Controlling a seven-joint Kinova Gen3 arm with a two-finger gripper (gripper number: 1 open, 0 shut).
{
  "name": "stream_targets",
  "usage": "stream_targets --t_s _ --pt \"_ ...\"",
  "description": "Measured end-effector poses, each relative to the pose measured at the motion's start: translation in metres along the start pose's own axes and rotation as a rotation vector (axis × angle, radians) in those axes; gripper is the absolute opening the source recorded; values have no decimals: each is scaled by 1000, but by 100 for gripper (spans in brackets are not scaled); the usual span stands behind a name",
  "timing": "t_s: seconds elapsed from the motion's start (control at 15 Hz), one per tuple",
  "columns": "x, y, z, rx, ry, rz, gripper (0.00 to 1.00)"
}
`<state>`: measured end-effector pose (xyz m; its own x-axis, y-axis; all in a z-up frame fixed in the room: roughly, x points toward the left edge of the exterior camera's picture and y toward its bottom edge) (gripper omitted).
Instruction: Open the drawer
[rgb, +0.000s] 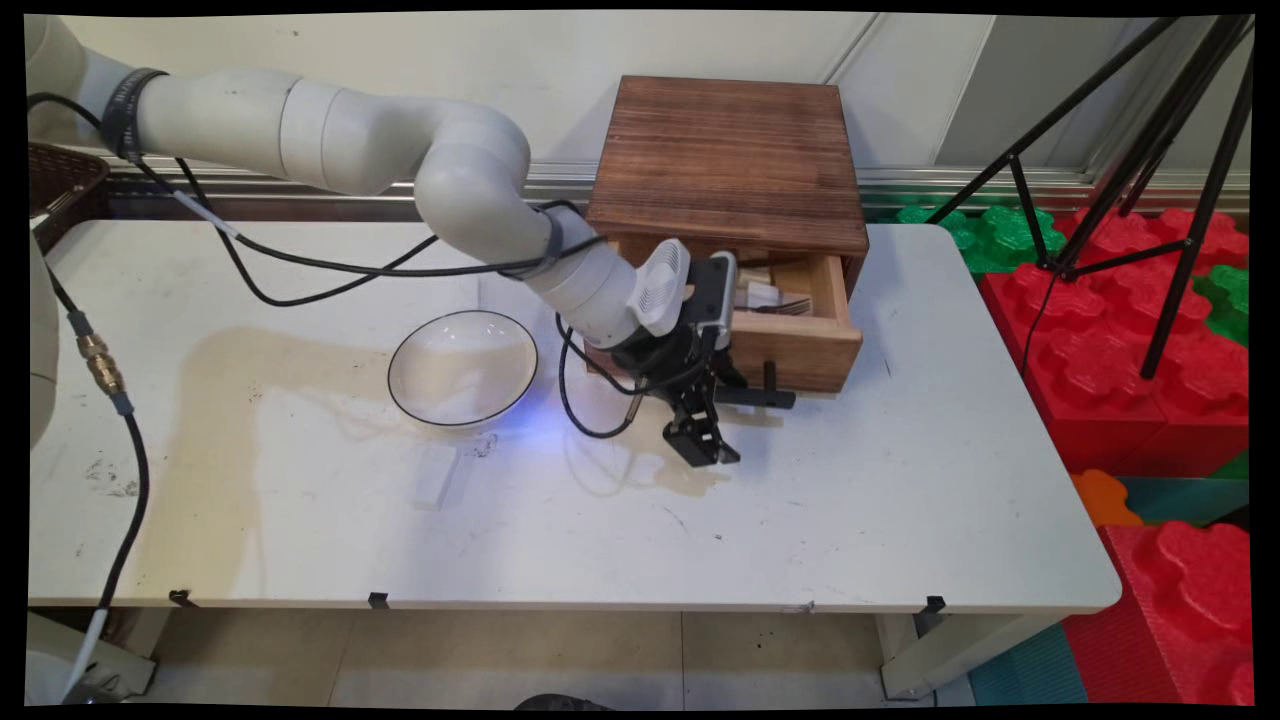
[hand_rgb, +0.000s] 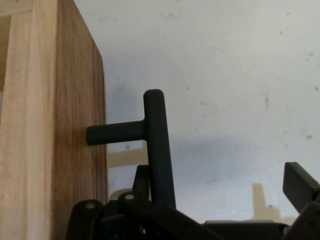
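The tool (rgb: 706, 440) hangs open just at 7 o'clock of the drawer's black handle (rgb: 765, 395), gripping nothing. The wooden drawer (rgb: 800, 345) stands pulled out, a glass bowl (rgb: 462, 368) on the table (rgb: 900, 500) at 9 o'clock.

The worktop (rgb: 850, 520) is viewed from above its near side, facing the wall. The drawer handle (hand_rgb: 157, 150) is seen very close from the hand camera; handle (rgb: 768, 392) and drawer front are shared
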<state>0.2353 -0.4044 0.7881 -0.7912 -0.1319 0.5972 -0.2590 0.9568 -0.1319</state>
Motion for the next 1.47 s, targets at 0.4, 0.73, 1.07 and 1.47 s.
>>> stream_targets --t_s 0.4,0.73,1.07,1.47 --pt "3 20 -1 -23 10 3 100" --pt "4 38 -1 -46 16 4 100" --pt "5 51 -1 -63 19 4 100" --pt "7 71 -2 -89 27 7 100"
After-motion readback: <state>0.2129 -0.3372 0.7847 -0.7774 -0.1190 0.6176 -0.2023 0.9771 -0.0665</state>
